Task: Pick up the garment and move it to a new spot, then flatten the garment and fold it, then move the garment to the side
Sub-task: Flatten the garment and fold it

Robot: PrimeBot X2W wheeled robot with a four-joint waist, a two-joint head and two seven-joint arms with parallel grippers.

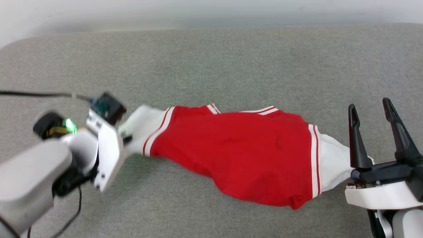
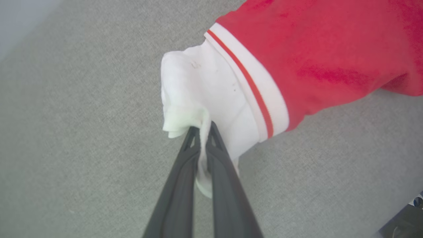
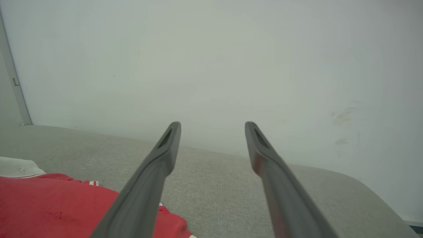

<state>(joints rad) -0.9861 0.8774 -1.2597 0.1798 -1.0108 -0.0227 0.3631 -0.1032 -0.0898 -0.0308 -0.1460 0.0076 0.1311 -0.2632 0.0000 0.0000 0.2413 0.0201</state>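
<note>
A grey fabric-covered worktop point(image 1: 211, 59) spreads wide below a pale wall point(image 3: 211, 59). Across its middle lies the red shirt point(image 1: 248, 155), stretched sideways, with striped trim and a white sleeve at each end. The left fingers point(image 2: 216, 155) are pressed together on a pinch of the left sleeve point(image 2: 198, 89) at its edge. The right fingers point(image 1: 356, 138) stand wide apart, holding nothing, just beside the right sleeve point(image 1: 333, 158).
</note>
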